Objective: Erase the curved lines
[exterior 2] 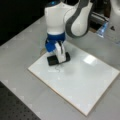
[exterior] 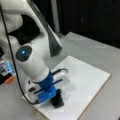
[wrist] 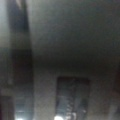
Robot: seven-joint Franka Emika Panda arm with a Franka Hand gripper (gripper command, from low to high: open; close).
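Note:
A white board (exterior: 87, 80) (exterior 2: 82, 80) lies on the grey table in both front views. My gripper (exterior: 55, 94) (exterior 2: 59, 58) points down at the board's edge nearest the arm and is shut on a black eraser block (exterior: 59, 102) (exterior 2: 51, 60) that rests on the board. The curve lines (exterior: 66, 96) (exterior 2: 58, 69) are a short thin dark squiggle right beside the eraser, touching or almost touching its edge. The wrist view is dark and blurred; a dark rectangular shape (wrist: 73, 97) shows low in it, and I cannot tell what it is.
A bright glare spot (exterior 2: 90, 59) sits on the board. A blue-lit and orange object (exterior: 7, 72) stands off the board at a front view's left. A black cable (exterior: 15, 70) hangs along the arm. Grey table (exterior: 105, 55) surrounds the board.

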